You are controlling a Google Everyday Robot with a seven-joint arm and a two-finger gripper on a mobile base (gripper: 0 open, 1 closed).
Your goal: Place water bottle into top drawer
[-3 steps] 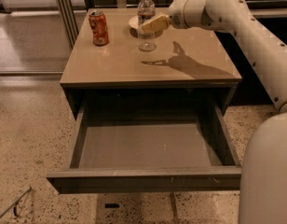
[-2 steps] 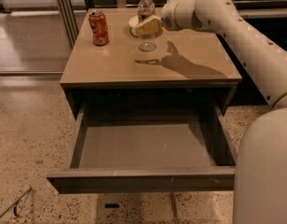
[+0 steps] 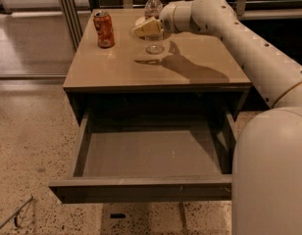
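The water bottle (image 3: 153, 6), clear with a white cap, stands upright at the back of the tan cabinet top (image 3: 116, 65). My gripper (image 3: 147, 29) is at the bottle's middle, reaching in from the right and covering part of the bottle. The bottle's base rests on the top. The top drawer (image 3: 151, 153) is pulled fully open below, and its flat grey floor holds nothing.
An orange soda can (image 3: 104, 28) stands at the back left of the cabinet top, left of the bottle. My arm (image 3: 249, 48) spans the right side of the top, and my white body (image 3: 273, 175) stands beside the drawer's right end. Speckled floor lies around.
My gripper has moved left across the cabinet top to the bottle. The bottle, the can and the drawer have not moved.
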